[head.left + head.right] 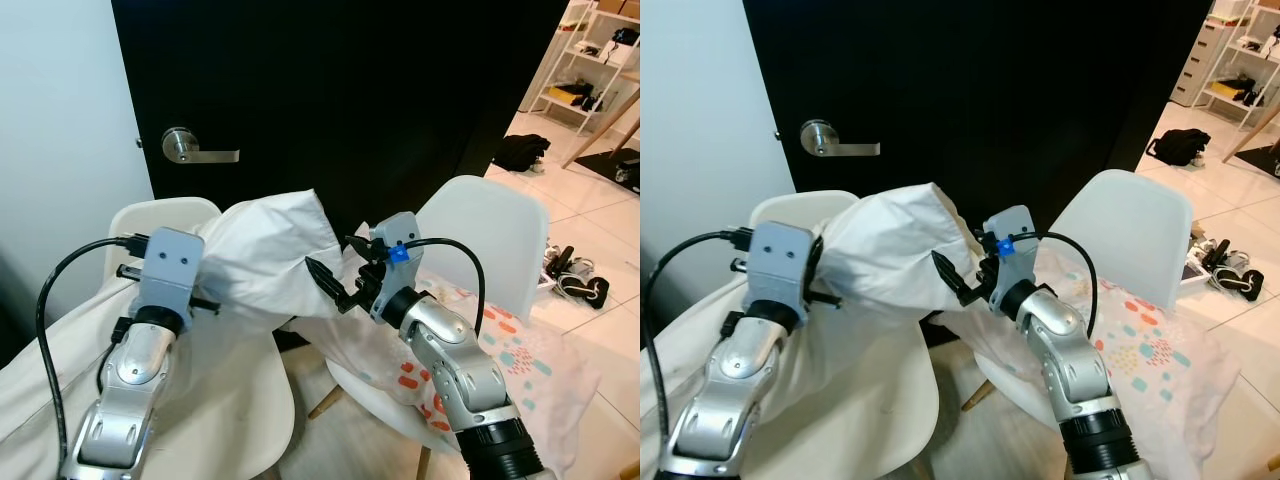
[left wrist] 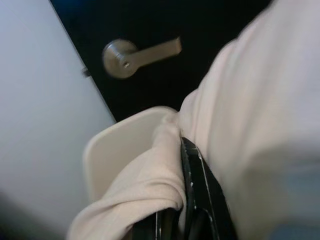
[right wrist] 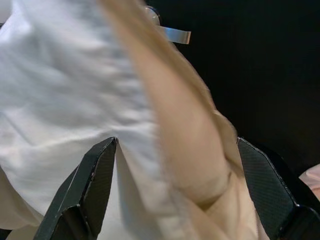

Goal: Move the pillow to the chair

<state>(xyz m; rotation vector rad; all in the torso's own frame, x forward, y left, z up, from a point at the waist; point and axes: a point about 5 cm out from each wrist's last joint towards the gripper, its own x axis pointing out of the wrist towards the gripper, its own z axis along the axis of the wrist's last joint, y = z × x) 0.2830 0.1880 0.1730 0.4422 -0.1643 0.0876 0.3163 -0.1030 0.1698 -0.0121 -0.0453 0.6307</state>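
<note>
Pillow [image 1: 265, 255], white and limp, hangs in the air between the two arms, above the seat of the left chair [image 1: 160, 215] and in front of the black door [image 1: 330, 90] with its lever handle [image 1: 190, 148]. At its left edge the left gripper [image 2: 192, 200] pinches a fold of the cover between pressed-together fingers. To the right, the right gripper [image 1: 335, 275] has its fingers spread wide around the other end. Further right stands a second chair [image 1: 490, 235] draped with a patterned cloth [image 1: 510, 350]. The carry looks unfinished; next would be closing the right gripper on the pillow's free end. No writing is legible anywhere.
</note>
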